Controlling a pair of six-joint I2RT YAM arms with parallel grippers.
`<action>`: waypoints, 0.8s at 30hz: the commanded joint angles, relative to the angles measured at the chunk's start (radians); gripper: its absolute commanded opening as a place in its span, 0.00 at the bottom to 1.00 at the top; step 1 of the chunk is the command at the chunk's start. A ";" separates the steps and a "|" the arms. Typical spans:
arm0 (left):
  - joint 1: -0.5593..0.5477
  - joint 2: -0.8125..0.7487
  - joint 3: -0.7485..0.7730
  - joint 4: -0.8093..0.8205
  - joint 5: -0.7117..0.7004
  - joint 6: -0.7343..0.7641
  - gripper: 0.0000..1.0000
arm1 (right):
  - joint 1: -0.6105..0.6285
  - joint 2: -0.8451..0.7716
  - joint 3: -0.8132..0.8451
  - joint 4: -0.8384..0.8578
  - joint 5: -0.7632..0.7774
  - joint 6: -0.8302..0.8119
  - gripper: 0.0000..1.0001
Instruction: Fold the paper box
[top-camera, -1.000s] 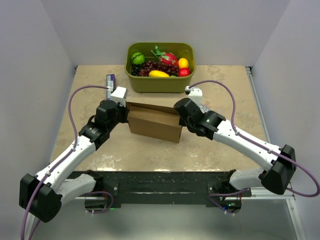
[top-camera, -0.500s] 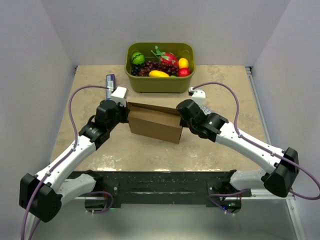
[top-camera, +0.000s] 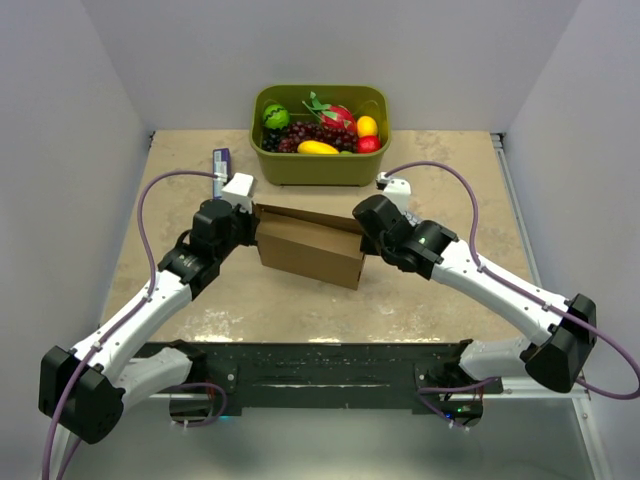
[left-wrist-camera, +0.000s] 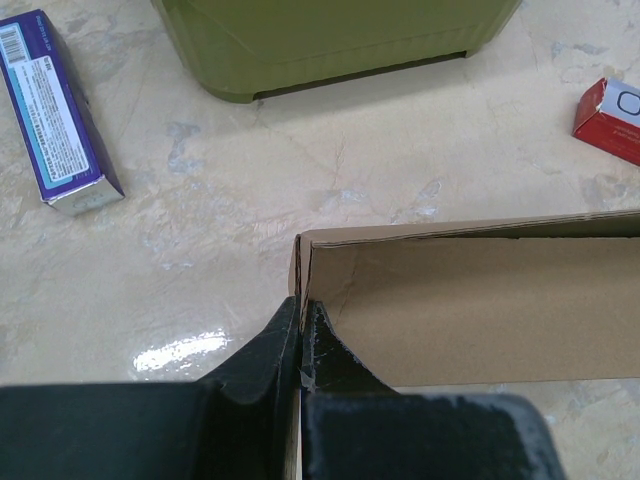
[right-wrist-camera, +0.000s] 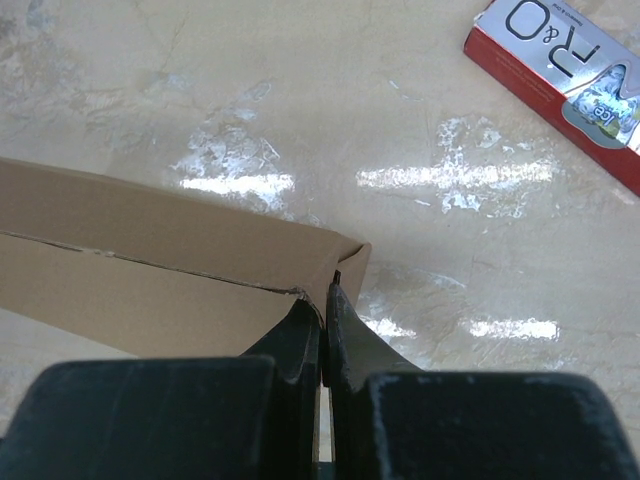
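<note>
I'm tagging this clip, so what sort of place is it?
Likely a robotics lab cell: left arm and right arm bolted to a stone-look table, plain walls close around, a green tub of fruit.

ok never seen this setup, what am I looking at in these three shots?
A left arm and a right arm are bolted to the near edge of a table. The wide picture comes from a fixed camera above and behind them. The other two come from a camera on each wrist, looking past its own fingers. The left pincer is shut on the left end of the brown paper box, the right pincer on its right end. Also there: a green tub of fruit, a purple carton and a red carton.
</note>
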 joint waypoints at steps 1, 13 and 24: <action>-0.005 0.035 -0.021 -0.137 0.023 0.015 0.00 | 0.003 0.014 0.012 -0.006 -0.051 0.043 0.00; -0.005 0.037 -0.027 -0.134 0.033 0.010 0.00 | 0.000 -0.004 0.030 0.034 -0.057 0.066 0.00; -0.009 0.040 -0.035 -0.128 0.043 0.010 0.00 | 0.000 0.014 0.073 0.018 -0.066 0.084 0.00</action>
